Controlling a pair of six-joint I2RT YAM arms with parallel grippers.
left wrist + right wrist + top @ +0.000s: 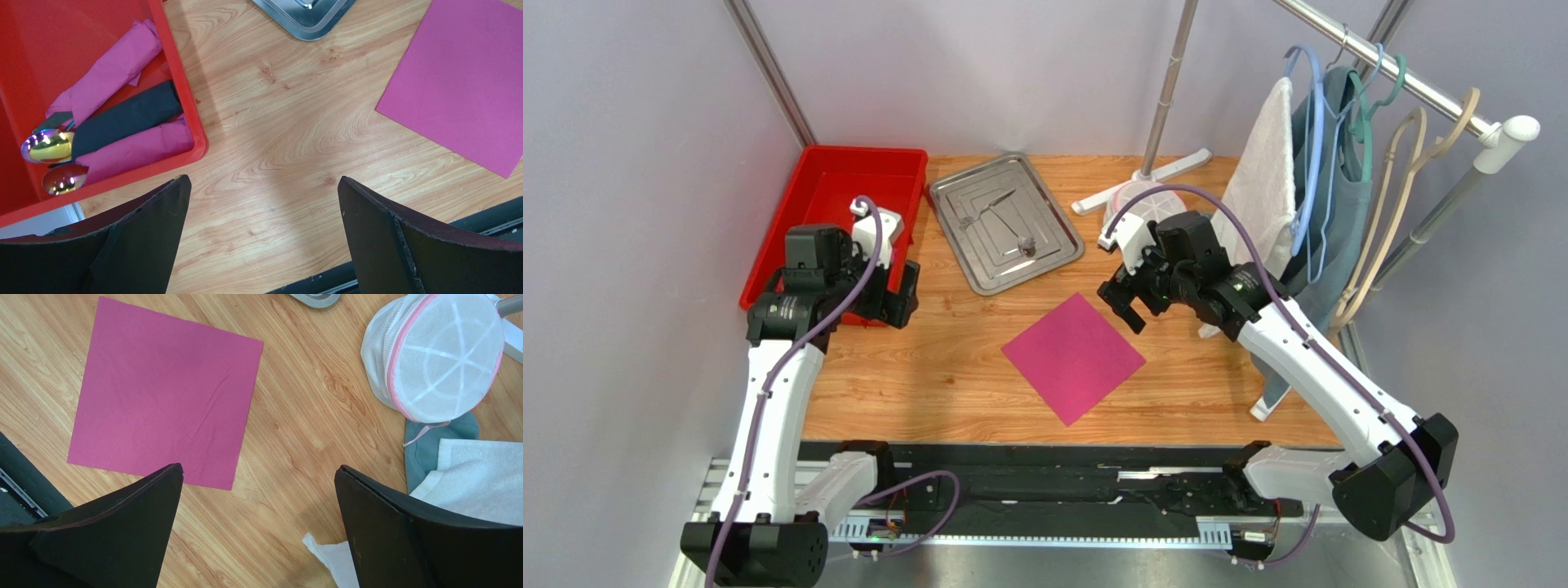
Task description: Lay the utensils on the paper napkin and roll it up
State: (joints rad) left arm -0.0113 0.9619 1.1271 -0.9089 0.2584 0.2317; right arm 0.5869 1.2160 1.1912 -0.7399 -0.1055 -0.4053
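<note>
Thin magenta-pink square paper napkin [1074, 357] [457, 79] [162, 392]: lies flat and unfolded on the wooden table [928, 355], near mid-table, turned corner-on; faint crease across its face. Slim shiny silver metal utensils [1011, 223]: lie loose and crossed inside the rectangular steel tray [979, 263], behind and left of the napkin, apart from it. Their count is unclear.

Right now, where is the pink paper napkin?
In the top view, the paper napkin lies at the centre of the table, nearer than the steel tray, by the right hand.
</note>
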